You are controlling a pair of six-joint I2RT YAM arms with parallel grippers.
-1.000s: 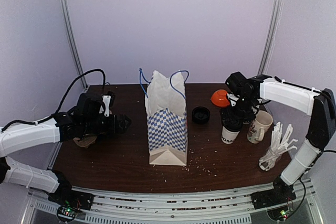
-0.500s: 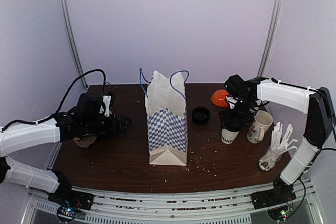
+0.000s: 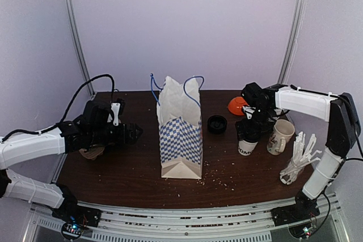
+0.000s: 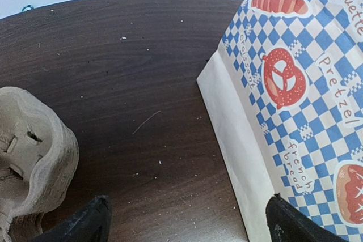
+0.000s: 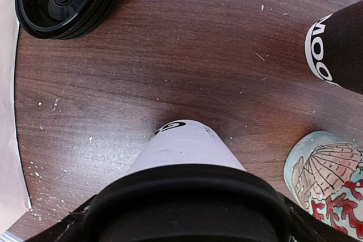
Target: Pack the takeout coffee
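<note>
The takeout coffee [image 3: 247,146], a white paper cup with black print and a black lid, stands on the table right of the bag. In the right wrist view the takeout coffee [image 5: 187,150] fills the lower middle. My right gripper [image 3: 250,132] is down over it from above, open, one finger on each side of the lid; I cannot tell whether they touch it. In its own view the right gripper [image 5: 184,226] straddles the lid. The checked paper bag [image 3: 180,134] stands upright mid-table. My left gripper [image 3: 135,132] hovers open and empty just left of the paper bag [image 4: 295,83].
A stack of black lids [image 3: 216,124] lies between bag and cup, an orange object [image 3: 237,105] behind. A patterned mug [image 3: 280,136] stands right of the cup, a dark printed cup [image 5: 340,49] beyond it. Pale sticks [image 3: 300,157] lie far right. A pulp cup carrier [image 3: 91,152] lies under my left arm.
My right gripper has shifted slightly left and lower over the cup's lid. The left arm, the bag and the cup have stayed put.
</note>
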